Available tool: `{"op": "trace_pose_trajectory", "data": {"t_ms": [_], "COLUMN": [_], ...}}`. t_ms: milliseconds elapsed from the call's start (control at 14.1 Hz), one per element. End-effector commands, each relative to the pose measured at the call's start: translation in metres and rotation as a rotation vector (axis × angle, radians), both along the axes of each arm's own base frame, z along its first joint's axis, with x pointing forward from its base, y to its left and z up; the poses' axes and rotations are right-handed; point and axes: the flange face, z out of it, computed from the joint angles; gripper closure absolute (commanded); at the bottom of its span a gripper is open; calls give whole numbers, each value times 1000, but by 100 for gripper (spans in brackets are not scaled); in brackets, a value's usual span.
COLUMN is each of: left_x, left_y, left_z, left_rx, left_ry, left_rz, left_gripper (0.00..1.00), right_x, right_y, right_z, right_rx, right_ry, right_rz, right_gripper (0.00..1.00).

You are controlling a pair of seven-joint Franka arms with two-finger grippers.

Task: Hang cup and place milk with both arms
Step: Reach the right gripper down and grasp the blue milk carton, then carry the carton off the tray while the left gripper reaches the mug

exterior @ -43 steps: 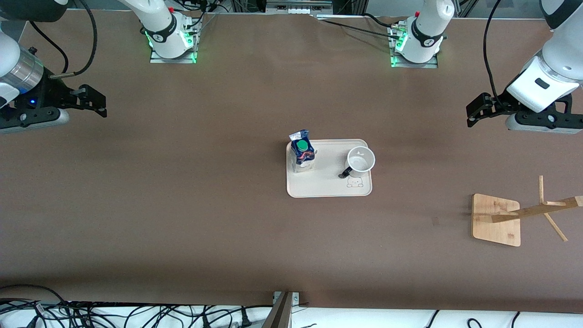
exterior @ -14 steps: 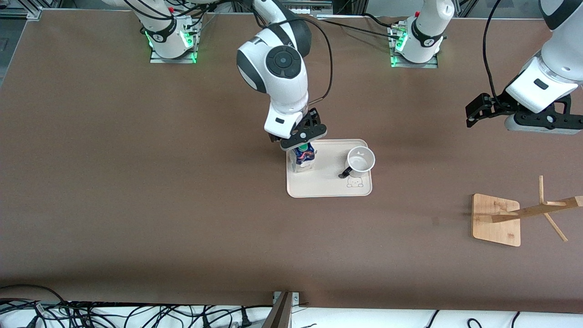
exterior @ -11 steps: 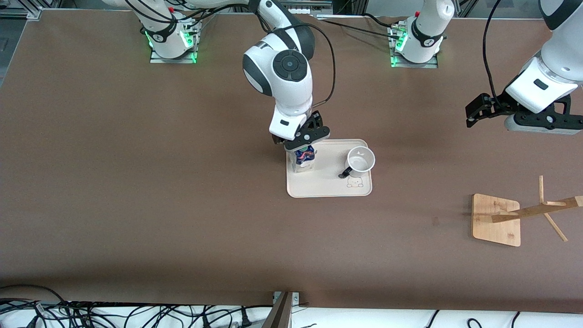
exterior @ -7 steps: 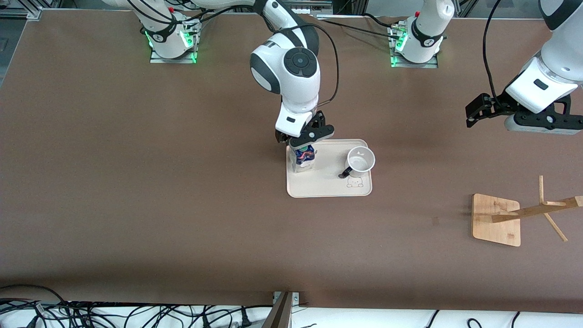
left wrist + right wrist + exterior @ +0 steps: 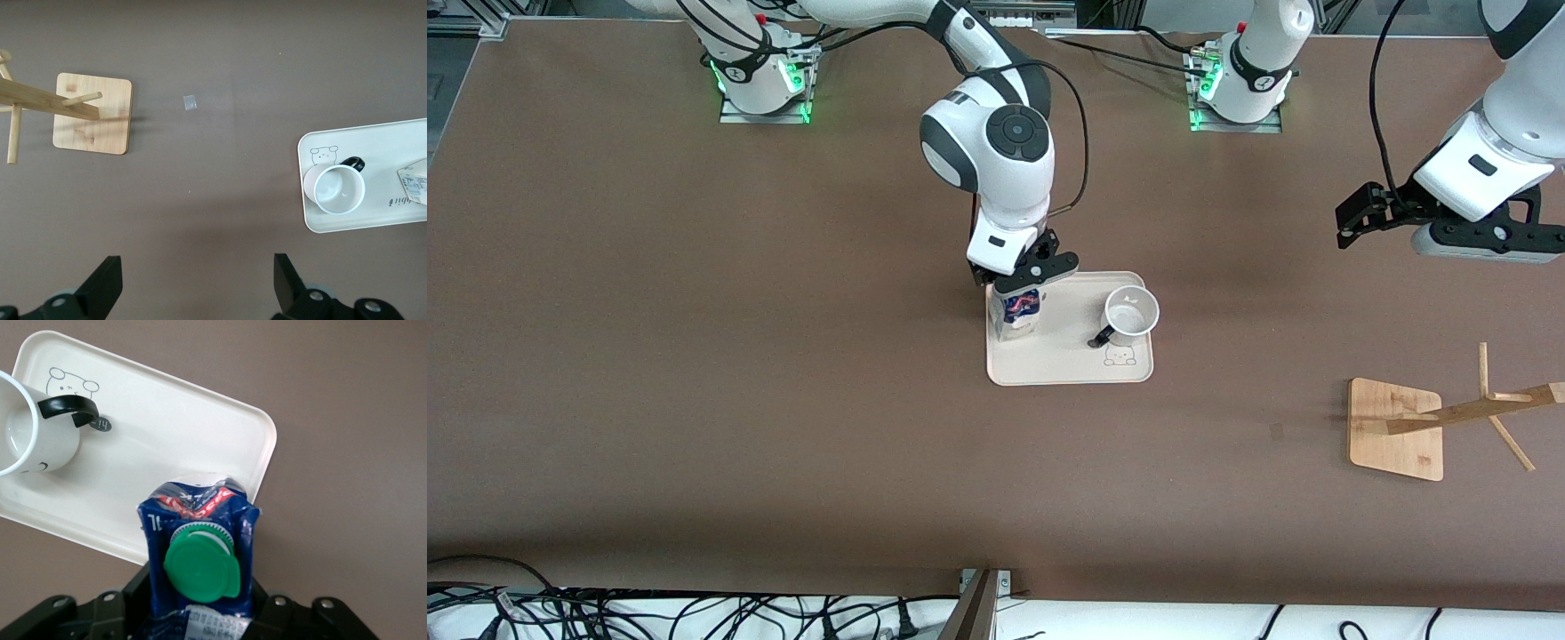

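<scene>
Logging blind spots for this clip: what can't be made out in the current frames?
- right gripper: the fingertips sit beside the milk; in the right wrist view the carton hides them, so contact is unclear.
- wooden rack: cut off by the front view's edge.
- cup: smiley face barely shows in any view.
- tray: cut off by the left wrist view's edge.
- left gripper: waits open over bare table.
</scene>
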Motion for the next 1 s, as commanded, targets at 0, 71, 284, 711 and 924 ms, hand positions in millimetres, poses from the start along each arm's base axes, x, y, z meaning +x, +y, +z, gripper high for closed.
{"op": "trace_pose_trajectory", "data": {"t_ms": [0, 71, 284, 711, 924], "left_x": [3, 3, 2, 7, 19], "left_y": [0, -1, -1, -18, -33], "left_z": [6, 6, 6, -21, -28], "left_rx": [21, 23, 23, 25, 15], "left_ry": [18, 16, 22, 97, 102], "left_rz": [-3, -3, -4, -17, -57], "left_gripper": [0, 0, 0, 0, 0], "right_x": [5, 6, 29, 114, 144], "right_y": [-3, -7, -42, -203, -308], "right_z": [13, 20, 57, 119, 115], "right_rx": [-1, -7, 14, 110, 160], "right_ry": [-9, -3, 19, 149, 221], "right_rz": [-18, -22, -72, -34, -11], "right_gripper": [68, 68, 68, 65, 65]}}
